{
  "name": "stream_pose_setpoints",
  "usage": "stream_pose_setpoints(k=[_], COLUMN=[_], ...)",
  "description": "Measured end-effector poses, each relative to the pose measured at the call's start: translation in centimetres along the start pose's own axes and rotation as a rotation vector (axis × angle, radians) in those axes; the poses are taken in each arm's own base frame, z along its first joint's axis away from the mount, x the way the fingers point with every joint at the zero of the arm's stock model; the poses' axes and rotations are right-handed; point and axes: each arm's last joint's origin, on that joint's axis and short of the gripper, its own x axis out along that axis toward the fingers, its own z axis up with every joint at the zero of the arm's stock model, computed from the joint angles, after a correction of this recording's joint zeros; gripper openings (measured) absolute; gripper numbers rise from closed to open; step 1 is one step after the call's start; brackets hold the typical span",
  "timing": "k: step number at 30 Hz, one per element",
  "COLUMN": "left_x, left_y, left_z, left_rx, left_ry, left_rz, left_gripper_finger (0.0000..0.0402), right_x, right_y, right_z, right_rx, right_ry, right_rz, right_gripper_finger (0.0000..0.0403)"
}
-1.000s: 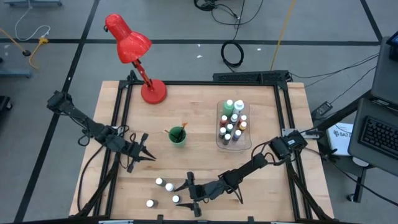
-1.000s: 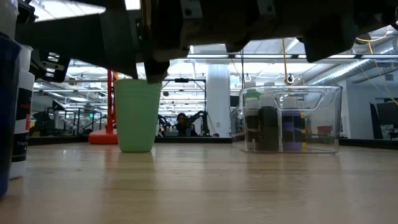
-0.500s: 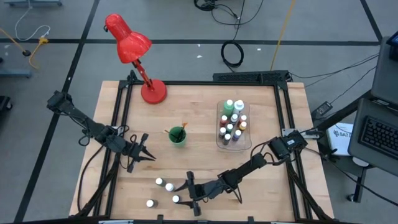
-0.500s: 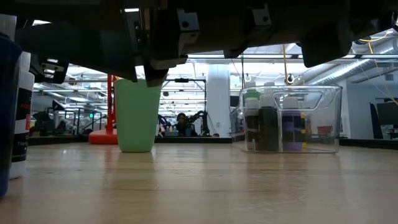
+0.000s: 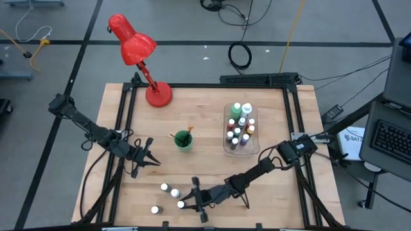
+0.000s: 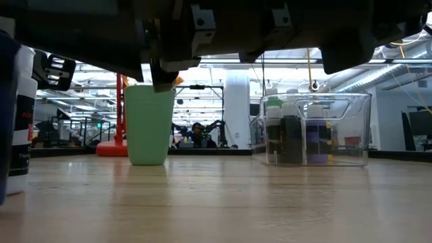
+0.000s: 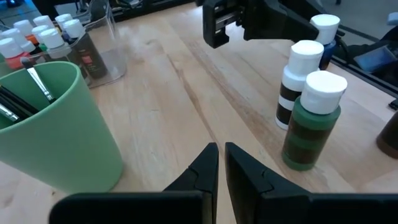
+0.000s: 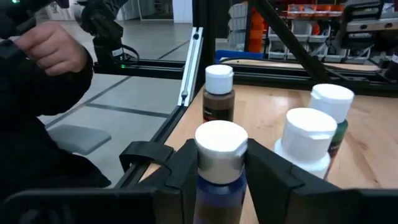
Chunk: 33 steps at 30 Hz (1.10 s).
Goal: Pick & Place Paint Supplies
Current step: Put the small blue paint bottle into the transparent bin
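Near the table's front edge stands a blue paint bottle with a white cap [image 8: 220, 144], between the fingers of my right gripper [image 5: 183, 204], which is shut on it. Three more white-capped bottles stand close by: a brown one [image 8: 218, 94], a white one [image 8: 307, 142] and a green one [image 8: 334, 106]. Farther back are a green cup [image 5: 183, 139] holding paintbrushes [image 7: 37, 84] and a clear tray [image 5: 241, 126] filled with bottles. My left gripper [image 5: 154, 160] hovers shut and empty left of the cup. My right gripper pinches the blue bottle between its two fingers, at the white cap and the neck just under it [image 8: 221, 167]. The fingers [image 8: 268, 169] lie level and come from the table's right side. The bottle stands upright; its base is hidden.
A red desk lamp [image 5: 142, 58] stands at the far left corner. Black rails [image 5: 122, 109] frame the tabletop. A person's hand [image 8: 53, 46] shows beyond the table's front edge. Bare wood lies between the cup, the tray and the bottles in front.
My right gripper's fingers have drawn together onto the blue bottle, and the arm has stayed where it was. The bottle still stands upright in the same spot.
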Motion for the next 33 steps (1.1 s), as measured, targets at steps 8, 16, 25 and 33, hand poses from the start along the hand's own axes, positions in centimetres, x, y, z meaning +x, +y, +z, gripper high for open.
stream_pose_setpoints(k=[8,16,25,33], left_x=[0.0,0.0,0.0,-0.2], left_y=[0.0,0.1,0.5,0.8], left_z=[0.0,0.0,0.2,1.2], left_rx=[-0.007,0.009,-0.022,-0.066], left_ry=[0.0,0.001,-0.02,-0.121], left_rz=[0.0,0.021,0.166,0.256], left_gripper_finger=[0.0033,0.0033,0.0033,0.0033], right_x=[-0.9,-10.2,-24.4,-33.1], right_y=[1.1,4.9,-0.1,-5.3], right_z=[3.1,14.5,12.8,6.1], right_rx=[-0.145,-0.453,-0.514,-0.348], right_ry=[-0.009,0.233,0.292,-0.044], right_rz=[0.11,-0.099,-0.527,-0.6], right_gripper_finger=[0.0101,0.01,0.01,0.01])
